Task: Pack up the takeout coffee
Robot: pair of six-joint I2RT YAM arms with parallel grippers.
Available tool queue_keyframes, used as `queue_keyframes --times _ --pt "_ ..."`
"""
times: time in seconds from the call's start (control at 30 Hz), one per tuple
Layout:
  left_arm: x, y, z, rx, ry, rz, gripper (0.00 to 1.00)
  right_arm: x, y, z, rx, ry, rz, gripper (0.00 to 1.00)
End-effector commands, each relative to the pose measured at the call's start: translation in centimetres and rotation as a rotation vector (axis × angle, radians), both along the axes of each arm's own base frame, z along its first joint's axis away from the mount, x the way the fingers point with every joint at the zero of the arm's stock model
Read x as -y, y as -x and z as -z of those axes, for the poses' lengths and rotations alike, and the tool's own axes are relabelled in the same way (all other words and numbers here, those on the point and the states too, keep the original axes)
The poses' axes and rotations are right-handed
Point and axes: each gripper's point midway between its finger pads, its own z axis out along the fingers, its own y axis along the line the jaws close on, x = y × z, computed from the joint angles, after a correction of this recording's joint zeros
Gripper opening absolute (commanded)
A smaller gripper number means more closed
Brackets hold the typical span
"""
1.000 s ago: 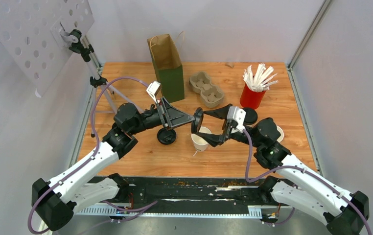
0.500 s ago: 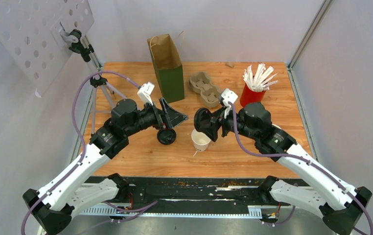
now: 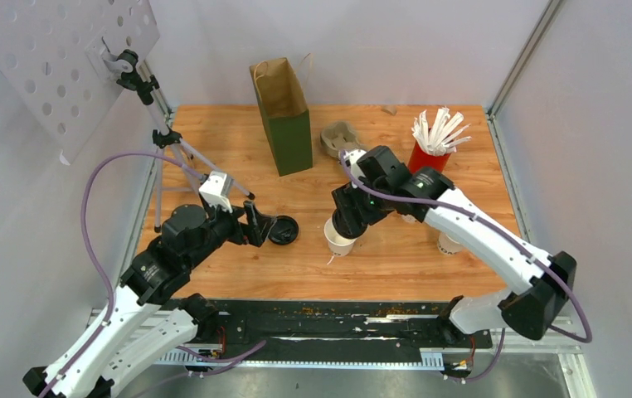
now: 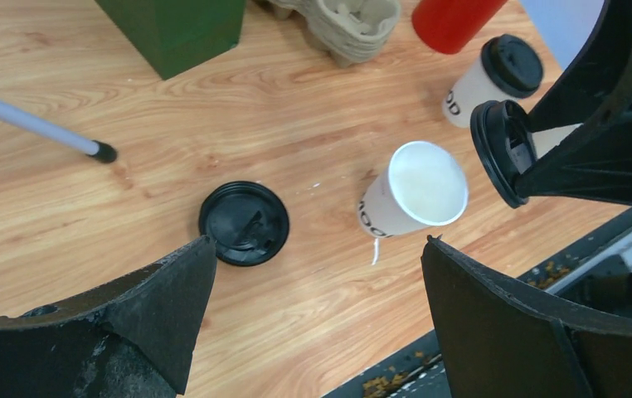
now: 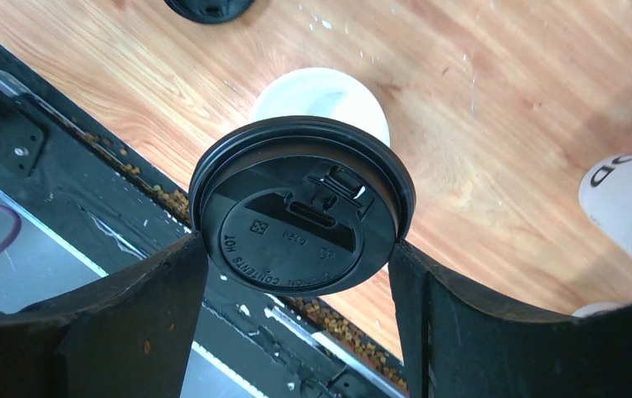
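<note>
The left gripper [image 4: 317, 249] has let go and backed off toward the near-left corner of the table. A second ago it stood in the middle, jaws partly closed, meeting the right gripper over a black lid. Now its jaws stand wide apart with nothing between them, just beside a spare lid [image 4: 244, 222] that lies flat on the table and has not moved. The right gripper [image 5: 298, 249] has the handed-over lid [image 5: 303, 217] clamped by its rim between both fingers, and its wrist has swung round so that the lid hangs above the open cup [image 5: 321, 98]. That cup stands upright between the middle of the table and its near edge. In the right wrist view the lid is tilted and sits toward the near side of the cup's mouth, apparently not yet touching it. The second cup [image 4: 495, 79] already wears its lid and stands toward the right, near the red cup of stirrers [image 3: 427, 163]. So the handover looks finished and capping is the step in hand (the right arm alone now carries it). The pulp carrier [image 3: 336, 137] and the paper bag [image 3: 284, 108] stand by the far edge, so packing proper is, by my reading, yet to start.
</note>
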Motion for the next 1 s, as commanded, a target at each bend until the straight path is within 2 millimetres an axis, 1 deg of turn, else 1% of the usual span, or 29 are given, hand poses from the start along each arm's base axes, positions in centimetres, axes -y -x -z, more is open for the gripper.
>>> queue_keyframes --times 0.0,0.17,0.23,0.33,0.5,0.7,0.97 --pt "-1.5 -0.1 1.2 0.058 -0.102 -0.011 1.00 0.1 0.4 0.6 -0.078 0.085 0.047 0.72" --pt "-2.4 0.1 2.4 0.077 -0.151 -0.016 1.00 -0.9 0.1 2.2 -0.119 0.189 0.039 0.72" --pt "-2.6 0.1 3.0 0.079 -0.170 -0.016 1.00 -0.5 -0.4 2.8 -0.113 0.253 0.056 0.72" --pt "-2.8 0.3 3.5 0.077 -0.183 -0.011 1.00 -0.4 -1.0 3.1 -0.105 0.305 0.066 0.73" --pt "-2.7 0.4 3.0 0.105 -0.172 -0.003 1.00 -1.2 -1.5 3.6 -0.111 0.307 0.059 0.73" --pt "-2.7 0.4 3.2 0.105 -0.176 0.002 1.00 -1.9 -1.8 4.3 -0.133 0.325 0.038 0.74" --pt "-2.7 0.3 3.1 0.108 -0.177 -0.002 1.00 -2.1 -1.6 5.5 -0.163 0.369 0.024 0.76"
